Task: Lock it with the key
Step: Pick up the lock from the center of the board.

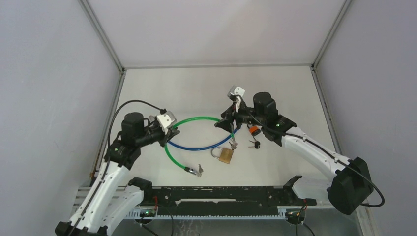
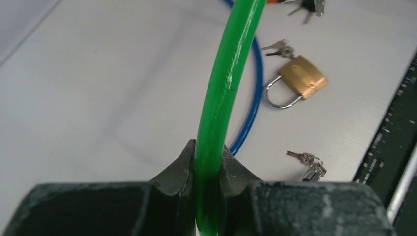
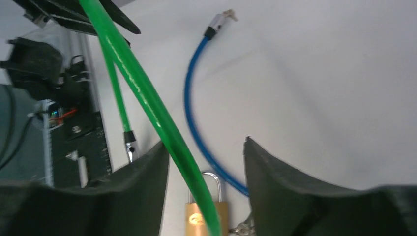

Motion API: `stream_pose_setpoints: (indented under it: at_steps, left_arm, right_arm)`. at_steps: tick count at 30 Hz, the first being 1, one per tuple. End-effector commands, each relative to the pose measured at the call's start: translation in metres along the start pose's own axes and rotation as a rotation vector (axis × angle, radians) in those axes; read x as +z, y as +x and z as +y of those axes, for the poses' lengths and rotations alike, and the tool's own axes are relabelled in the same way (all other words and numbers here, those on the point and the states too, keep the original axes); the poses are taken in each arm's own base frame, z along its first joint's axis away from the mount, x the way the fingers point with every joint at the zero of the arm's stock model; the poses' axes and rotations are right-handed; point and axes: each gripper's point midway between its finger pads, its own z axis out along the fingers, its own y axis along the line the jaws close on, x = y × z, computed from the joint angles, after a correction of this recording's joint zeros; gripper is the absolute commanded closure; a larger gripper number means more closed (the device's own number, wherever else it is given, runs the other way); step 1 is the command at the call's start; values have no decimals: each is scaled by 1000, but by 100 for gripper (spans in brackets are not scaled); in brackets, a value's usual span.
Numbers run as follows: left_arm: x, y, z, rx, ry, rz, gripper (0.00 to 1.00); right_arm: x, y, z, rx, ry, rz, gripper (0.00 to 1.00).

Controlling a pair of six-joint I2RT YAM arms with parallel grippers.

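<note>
Noting the left gripper [image 1: 169,129] at 9 o'clock on the table [image 1: 275,88], clenching the green cable [image 1: 196,118]. Confirming the pinch in the left wrist view, with both fingers pressing the cable as it runs out toward 12 o'clock.

Tracing that cable arcing rightward to the right gripper [image 1: 227,123]. Finding its metal end lying at 7 o'clock, with the first key bunch [image 1: 199,170] touching it.

Following the blue cable [image 1: 206,146] running along the table between the two grippers. Catching its metal tip only in the right wrist view.

Locating the padlock [image 1: 225,155] at 6 o'clock of the table's centre, lying flat, shackle pointing toward 10 o'clock, the second key bunch [image 1: 232,145] just beside it.

Noting the right gripper at 12 o'clock of the padlock, jaws standing apart, released. Seeing in its wrist view the green cable passing between the fingers, close to the left one, unclamped.

Spotting the orange tag [image 1: 253,130] and the third key bunch [image 1: 254,144] clearly only from above.
</note>
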Motion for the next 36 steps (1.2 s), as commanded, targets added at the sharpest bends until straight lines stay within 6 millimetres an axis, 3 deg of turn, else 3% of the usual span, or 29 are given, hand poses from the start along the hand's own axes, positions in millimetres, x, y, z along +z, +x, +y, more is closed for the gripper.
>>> stream_pose_setpoints:
  at_steps: [1, 3, 5, 10, 16, 27, 29, 33, 36]
  left_arm:
    - [-27, -51, -38, 192, 152, -125, 100]
    - [-31, -57, -38, 202, 149, -131, 100]
    - [-33, -62, -38, 204, 148, -137, 100]
    - [-39, -77, -45, 194, 182, -183, 100]
    - [-43, -100, -47, 145, 182, -264, 100]
    - [-51, -113, -48, 125, 173, -292, 100]
    - [-52, -115, -48, 120, 171, -300, 100]
    - [-53, -119, -52, 93, 187, -317, 100]
    - [-53, -124, -54, 38, 197, -341, 100]
  right_arm:
    - [-22, -23, 27, -81, -144, -47, 32]
    - [-27, -17, 32, -85, -168, -7, 25]
    - [-33, -13, 36, -82, -178, 20, 25]
    - [-49, -4, 49, -58, -214, 59, 41]
    - [-45, 12, 45, 9, -186, 102, 44]
    - [-41, 18, 49, 45, -202, 105, 41]
    - [-42, 16, 49, 44, -199, 88, 50]
    - [-44, 4, 54, 45, -205, 37, 96]
    - [-46, -25, 61, 32, -213, -63, 100]
